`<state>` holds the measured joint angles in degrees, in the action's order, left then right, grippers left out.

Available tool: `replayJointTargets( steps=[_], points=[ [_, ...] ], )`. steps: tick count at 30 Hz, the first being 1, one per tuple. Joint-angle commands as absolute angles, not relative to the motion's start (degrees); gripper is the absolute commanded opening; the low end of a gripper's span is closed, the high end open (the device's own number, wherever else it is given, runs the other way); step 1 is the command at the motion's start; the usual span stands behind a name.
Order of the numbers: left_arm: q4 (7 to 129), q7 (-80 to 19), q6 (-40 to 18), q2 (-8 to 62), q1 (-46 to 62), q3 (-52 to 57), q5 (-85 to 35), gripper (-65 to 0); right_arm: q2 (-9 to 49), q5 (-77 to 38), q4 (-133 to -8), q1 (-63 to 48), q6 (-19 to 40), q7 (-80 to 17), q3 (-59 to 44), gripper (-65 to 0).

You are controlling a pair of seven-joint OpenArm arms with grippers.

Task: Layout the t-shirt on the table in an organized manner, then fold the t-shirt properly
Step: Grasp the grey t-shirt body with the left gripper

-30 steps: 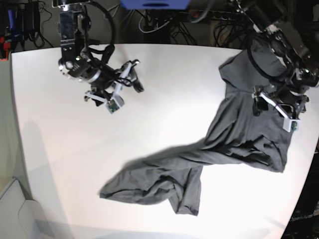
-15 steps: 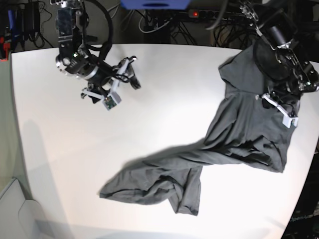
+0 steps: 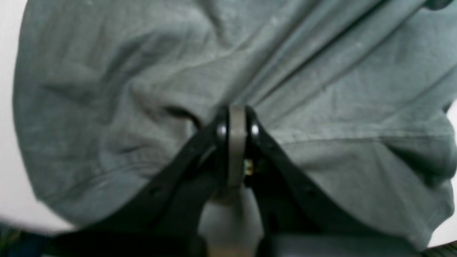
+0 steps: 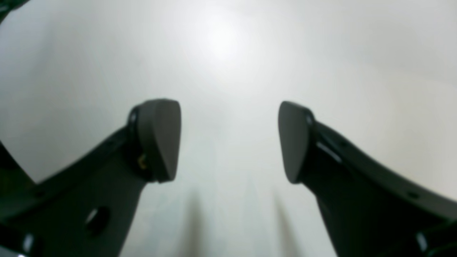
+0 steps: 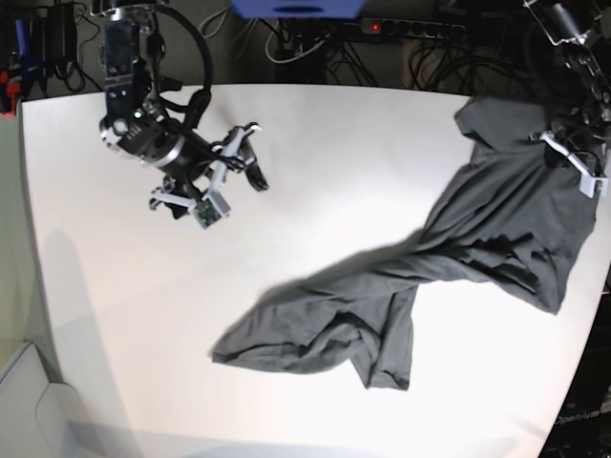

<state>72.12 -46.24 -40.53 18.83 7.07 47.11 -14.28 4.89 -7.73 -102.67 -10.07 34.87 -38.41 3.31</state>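
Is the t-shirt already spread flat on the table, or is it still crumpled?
Still crumpled. The t-shirt lies bunched in a twisted diagonal with deep folds on the table, its upper end pinched by the shut left gripper.

My left gripper [image 5: 571, 143] sits half off the base view's right edge — its fingers [image 3: 236, 142] blurred, pressed together in the t-shirt [image 5: 496, 229], hiding whatever fold they pinch.

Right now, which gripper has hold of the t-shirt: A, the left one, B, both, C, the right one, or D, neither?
A: in the left wrist view the left gripper is pinched shut on a fold of the t-shirt, while the right gripper stands open over the bare table.
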Motion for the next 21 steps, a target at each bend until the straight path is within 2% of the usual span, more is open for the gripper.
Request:
replayJointTargets(
  steps=[1,4,8,14,19,21],
  points=[
    [73.8,-46.8,-40.0,20.1,7.3,49.6,-13.1,-64.8,5.1,-8.5,-103.8,-9.4,35.1,-37.0,4.0,-21.6],
    [77.8,-47.5,-40.0,20.0,7.3,53.0,-13.1,-64.8,5.3,-8.5,-103.9,-9.4,35.1,-37.0,4.5,-21.5],
    [86.7,-55.4,-40.0,18.9,6.2,53.8,-13.2,-64.8,5.3,-8.5,-103.9,-9.4,35.1,-37.0,6.1,-21.4],
    [99.9,-61.2,-40.0,12.0,2.2,53.5,-14.6,-64.9,6.1,-8.5,-103.9,-9.0,35.1,-37.1,9.5,-21.4],
    [98.6,-61.1,-40.0,8.8,-3.0,51.6,-11.5,-64.1,6.4,-8.5,-103.9,-9.5,35.1,-37.1,9.8,-21.4],
    [96.5,-61.0,-40.0,7.4,-4.9,51.4,-9.3,-60.1,6.5,-8.5,-103.9,-9.6,35.1,-37.1,9.7,-21.5]
  ],
)
